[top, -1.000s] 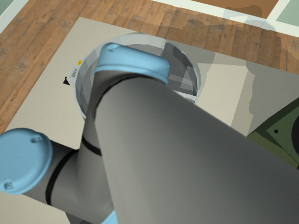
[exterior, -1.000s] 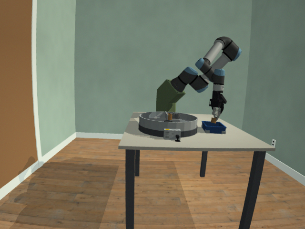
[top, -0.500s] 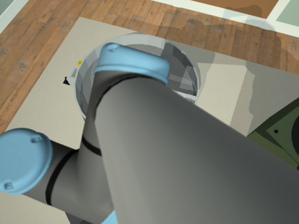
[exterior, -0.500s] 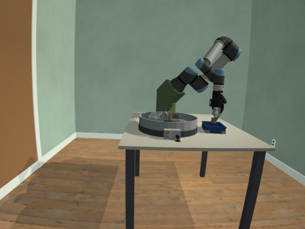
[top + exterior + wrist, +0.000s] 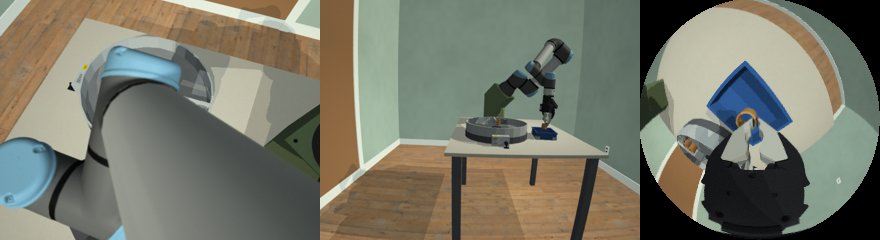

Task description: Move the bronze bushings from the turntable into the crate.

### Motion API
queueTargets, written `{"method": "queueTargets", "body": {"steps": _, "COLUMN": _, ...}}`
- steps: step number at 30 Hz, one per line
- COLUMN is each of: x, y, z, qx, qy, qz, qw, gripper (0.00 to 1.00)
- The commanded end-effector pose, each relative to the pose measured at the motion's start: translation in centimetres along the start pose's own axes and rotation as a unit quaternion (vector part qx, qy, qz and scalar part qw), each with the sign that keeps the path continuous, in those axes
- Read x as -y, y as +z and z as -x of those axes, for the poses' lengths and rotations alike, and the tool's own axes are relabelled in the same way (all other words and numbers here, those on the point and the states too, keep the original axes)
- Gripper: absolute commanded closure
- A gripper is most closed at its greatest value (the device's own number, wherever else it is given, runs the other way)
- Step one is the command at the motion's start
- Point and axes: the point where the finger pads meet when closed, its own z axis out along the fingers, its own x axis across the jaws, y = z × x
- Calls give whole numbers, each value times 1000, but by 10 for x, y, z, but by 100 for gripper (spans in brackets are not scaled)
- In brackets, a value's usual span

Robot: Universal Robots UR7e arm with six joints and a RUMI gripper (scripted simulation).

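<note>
arm (image 5: pixel 542 58) folded, wrist vertical, fingers clamped on bushing (image 5: pixel 747 120).
</note>
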Motion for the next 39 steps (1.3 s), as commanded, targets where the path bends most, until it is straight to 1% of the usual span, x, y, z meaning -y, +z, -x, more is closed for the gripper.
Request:
{"method": "queueTargets", "body": {"steps": 1, "x": 0, "y": 2, "z": 0, "qx": 0, "qy": 0, "qz": 0, "qw": 1000, "gripper": 100}}
{"method": "queueTargets", "body": {"steps": 8, "x": 0, "y": 7, "z": 0, "qx": 0, "qy": 0, "qz": 0, "qw": 1000, "gripper": 100}}
{"method": "queueTargets", "body": {"steps": 22, "x": 0, "y": 31, "z": 0, "qx": 0, "qy": 0, "qz": 0, "qw": 1000, "gripper": 100}}
{"method": "queueTargets", "body": {"steps": 32, "x": 0, "y": 40, "z": 0, "qx": 0, "qy": 0, "qz": 0, "qw": 1000, "gripper": 100}}
{"method": "queueTargets", "body": {"steps": 39, "x": 0, "y": 41, "z": 0, "qx": 0, "qy": 0, "qz": 0, "qw": 1000, "gripper": 100}}
